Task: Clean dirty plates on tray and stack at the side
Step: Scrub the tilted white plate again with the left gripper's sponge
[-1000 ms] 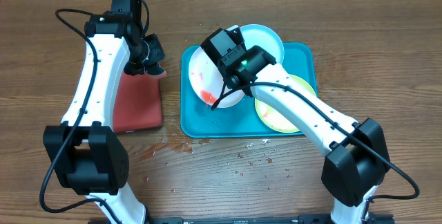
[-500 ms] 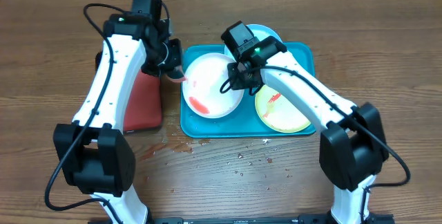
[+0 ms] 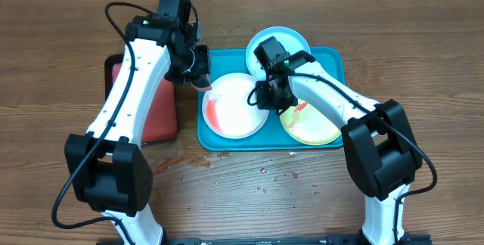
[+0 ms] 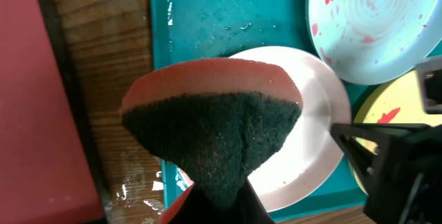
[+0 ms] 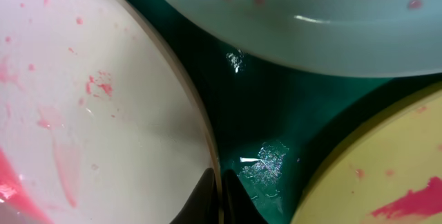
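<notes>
Wood table (image 3: 423, 41) — red tray (image 3: 155, 116) nr teal tray (image 3: 227, 142), sponge (image 4: 214, 124) over white plate (image 3: 238, 113).

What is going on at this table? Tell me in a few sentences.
The left gripper holds a sponge just over the white plate, which lies sauce-smeared on the tray. The right gripper seems to pinch that plate's right rim, probably to steady it. The blue plate and yellow plate lie beside it, both dirty. Nothing is stacked yet.
</notes>
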{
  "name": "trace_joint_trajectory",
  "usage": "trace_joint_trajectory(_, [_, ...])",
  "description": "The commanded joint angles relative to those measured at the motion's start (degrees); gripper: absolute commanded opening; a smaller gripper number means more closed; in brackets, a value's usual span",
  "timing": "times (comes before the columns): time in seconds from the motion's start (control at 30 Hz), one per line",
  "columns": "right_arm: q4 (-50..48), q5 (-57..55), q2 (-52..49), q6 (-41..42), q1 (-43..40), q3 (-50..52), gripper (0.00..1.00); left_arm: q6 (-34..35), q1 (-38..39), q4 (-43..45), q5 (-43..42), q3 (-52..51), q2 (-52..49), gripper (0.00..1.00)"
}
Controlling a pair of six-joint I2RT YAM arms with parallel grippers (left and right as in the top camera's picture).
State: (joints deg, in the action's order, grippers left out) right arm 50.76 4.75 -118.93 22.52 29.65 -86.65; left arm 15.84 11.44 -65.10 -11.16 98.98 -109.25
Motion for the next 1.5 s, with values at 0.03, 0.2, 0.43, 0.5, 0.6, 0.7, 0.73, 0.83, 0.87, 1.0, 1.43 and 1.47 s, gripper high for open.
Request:
trace_joint_trajectory(0.03, [-2.3,0.8,-0.8,0.3,-0.5,2.6,0.04,-1.0,2.3,0.2,-0.8,-0.4,-3.2,0.04])
trace_joint_trajectory(0.2, [-2.8,0.9,-0.8,0.3,-0.6,3.0,0.04,-0.3,5.9,0.7,-2.0,-0.4,-8.7,0.04])
trace_joint_trajectory(0.43, [-3.8,-0.4,-0.8,0.3,-1.3,3.0,0.04,0.6,10.5,2.1,-2.0,-0.4,-17.1,0.04])
trace_joint_trajectory(0.5, [-4.0,-0.3,-0.8,0.3,-1.9,3.0,0.04,1.3,11.1,2.1,-2.0,-0.4,-19.2,0.04])
trace_joint_trajectory(0.6, [-4.0,-0.3,-0.8,0.3,-2.8,3.0,0.04,2.0,11.4,2.4,-1.7,-0.4,-22.0,0.04])
trace_joint_trajectory(0.7, [-3.9,-0.3,-0.8,0.2,-3.5,3.0,0.04,2.8,11.4,2.8,0.6,-0.4,-24.4,0.04])
trace_joint_trajectory(0.73, [-3.9,-0.3,-0.8,0.2,-3.7,3.0,0.04,3.5,11.3,2.7,2.9,-0.4,-25.2,0.04])
trace_joint_trajectory(0.83, [-3.5,-0.3,-0.8,0.2,-4.1,3.0,0.04,6.1,11.3,1.4,12.1,-0.4,-26.1,0.04])
trace_joint_trajectory(0.87, [-3.4,-0.4,-0.8,0.2,-4.1,3.0,0.04,7.0,11.3,0.8,15.3,-0.4,-26.1,0.04])
trace_joint_trajectory(1.0, [-3.2,-0.4,-0.8,0.2,-4.1,3.0,0.04,11.9,11.2,-3.5,29.7,0.5,-25.9,0.04])
trace_joint_trajectory(1.43, [-2.9,-0.4,-0.8,0.2,-4.1,3.0,0.04,14.2,8.9,-9.7,32.3,6.0,-25.2,0.04])
trace_joint_trajectory(1.47, [-3.0,-0.4,-0.8,0.2,-4.1,3.0,0.04,14.2,8.7,-9.9,30.6,7.1,-25.0,0.04])
